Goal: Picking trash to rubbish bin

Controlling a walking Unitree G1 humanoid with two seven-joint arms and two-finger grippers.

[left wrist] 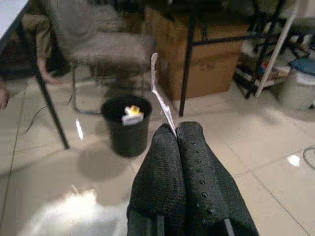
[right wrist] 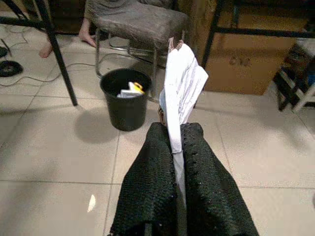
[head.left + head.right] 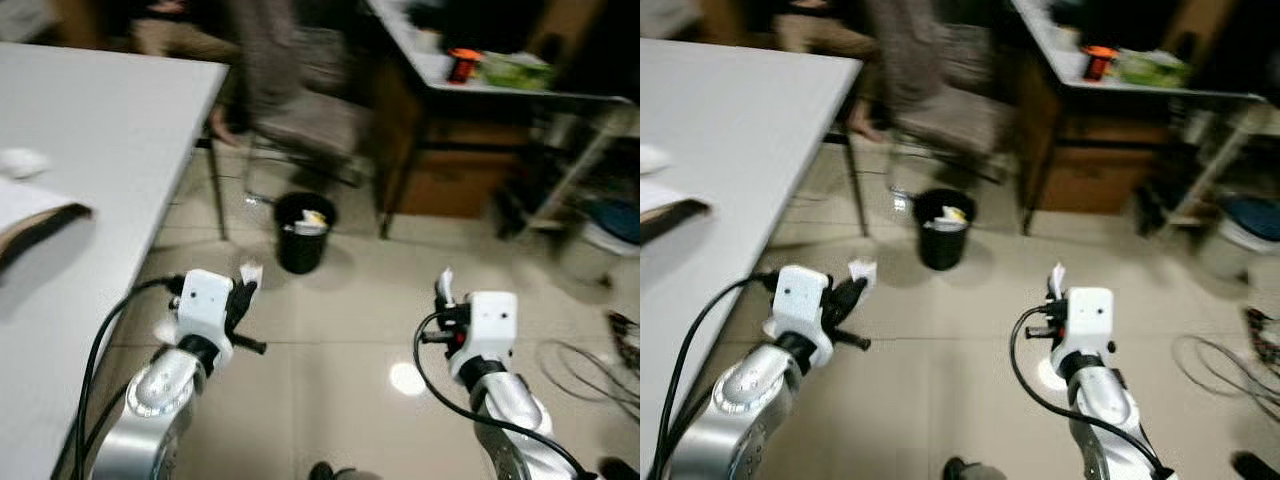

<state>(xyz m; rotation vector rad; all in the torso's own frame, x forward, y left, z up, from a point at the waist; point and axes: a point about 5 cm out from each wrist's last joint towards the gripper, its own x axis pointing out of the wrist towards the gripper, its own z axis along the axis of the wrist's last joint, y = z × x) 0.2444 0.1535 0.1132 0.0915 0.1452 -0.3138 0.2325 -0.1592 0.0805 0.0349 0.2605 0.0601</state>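
Trash paper (image 2: 181, 83) is clamped in both pincers; black bin (image 3: 303, 232) stands ahead, beside chair (image 3: 300, 125) and table (image 3: 90, 140).

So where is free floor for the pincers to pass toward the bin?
Bare tiles lie between the left pincer, the right pincer and the black bin. Behind the bin it is crowded: a chair and a cardboard box.
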